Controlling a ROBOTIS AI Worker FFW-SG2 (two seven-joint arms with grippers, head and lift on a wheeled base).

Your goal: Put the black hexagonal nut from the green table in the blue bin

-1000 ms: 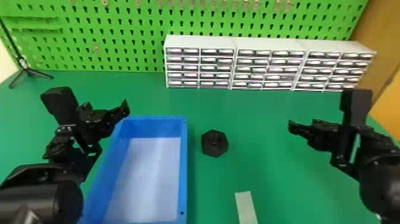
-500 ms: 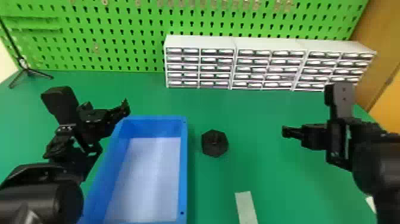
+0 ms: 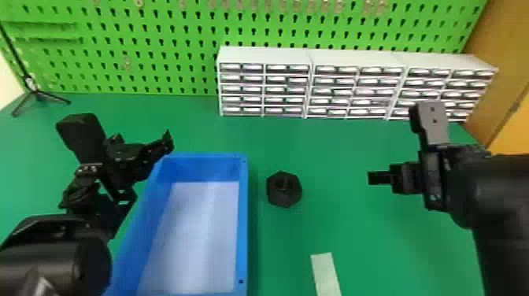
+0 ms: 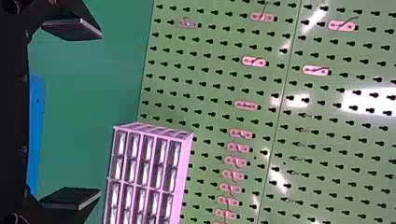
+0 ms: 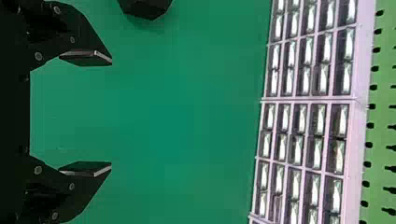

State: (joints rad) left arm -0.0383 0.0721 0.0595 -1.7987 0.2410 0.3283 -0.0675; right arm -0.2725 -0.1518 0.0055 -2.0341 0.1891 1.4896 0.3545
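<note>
Right gripper (image 3: 378, 178): fingers parted, beside the nut.
Black hexagonal nut (image 3: 284, 189): on green counter (image 3: 354, 244), left of right gripper, apart from it.
Blue bin (image 3: 243, 220): just left of the nut.
Left gripper (image 3: 142, 143): fingers parted, near bin's far-left corner.

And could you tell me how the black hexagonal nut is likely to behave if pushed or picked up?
The black hexagonal nut looks thick and solid, so it is probably stiff in a grip. Its flat sides should discourage rolling, and, lying flat on the green table, it seems likelier to slide than tip.
</note>
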